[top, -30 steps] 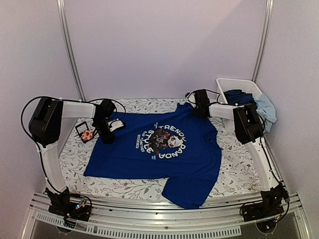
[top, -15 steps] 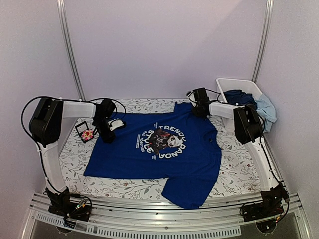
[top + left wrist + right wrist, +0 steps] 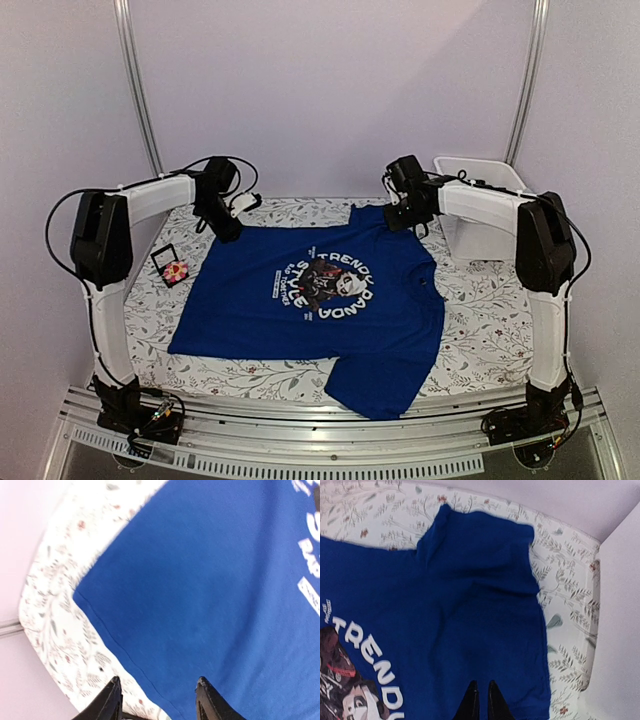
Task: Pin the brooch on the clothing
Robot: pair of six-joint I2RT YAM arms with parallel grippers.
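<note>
The clothing [image 3: 330, 310], a royal-blue T-shirt with white lettering round a panda picture, lies flat on the floral cloth. The brooch [image 3: 177, 271], pink-petalled, sits on a small dark tray [image 3: 163, 257] left of the shirt. My left gripper [image 3: 230, 228] hangs above the shirt's far left hem corner, well behind the brooch. In the left wrist view it [image 3: 158, 680] is open and empty over the bottom hem [image 3: 115, 640]. My right gripper [image 3: 396, 220] hovers over the far right sleeve [image 3: 480, 565]. Its fingertips [image 3: 482, 683] stand almost together and hold nothing.
A white bin [image 3: 478, 168] stands at the back right, partly behind my right arm. The floral table cover [image 3: 470, 330] reaches beyond the shirt on all sides except at the near sleeve. Walls close in the back and both sides. A metal rail [image 3: 330, 425] runs along the near edge.
Both arms have lifted, and the left one has swung toward the back. The left gripper left the spot next to the brooch tray. The right gripper let go of the sleeve and narrowed again.
</note>
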